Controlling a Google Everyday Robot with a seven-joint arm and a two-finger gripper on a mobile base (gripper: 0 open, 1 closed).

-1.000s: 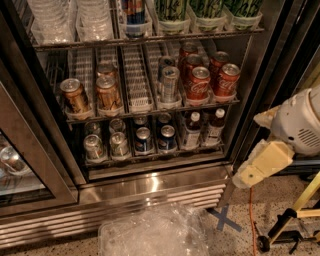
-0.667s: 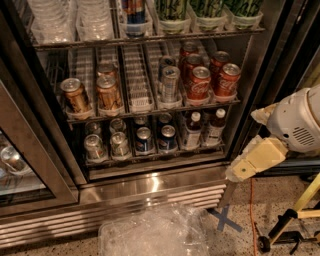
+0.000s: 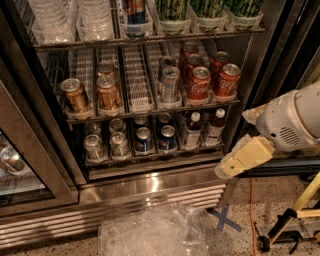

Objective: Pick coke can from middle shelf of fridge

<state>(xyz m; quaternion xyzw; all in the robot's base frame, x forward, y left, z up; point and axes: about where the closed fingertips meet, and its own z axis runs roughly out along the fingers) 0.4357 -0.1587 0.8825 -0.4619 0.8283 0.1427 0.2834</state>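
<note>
Several red coke cans stand in two lanes at the right of the middle shelf; the front ones are the coke can and its neighbour. A slim silver can stands left of them, and gold-brown cans further left. The fridge is open in front of me. My gripper, a cream part on the white arm, hangs outside the fridge at the lower right. It is below and right of the coke cans and touches nothing.
The rack below holds small bottles and blue cans; the rack above holds clear cups and green-patterned tubs. A shut glass door is at the left. A clear plastic container, blue tape cross and yellow-black stand are on the floor.
The gripper and arm have shifted a little to the left, toward the fridge's right post. The cans have not moved.
</note>
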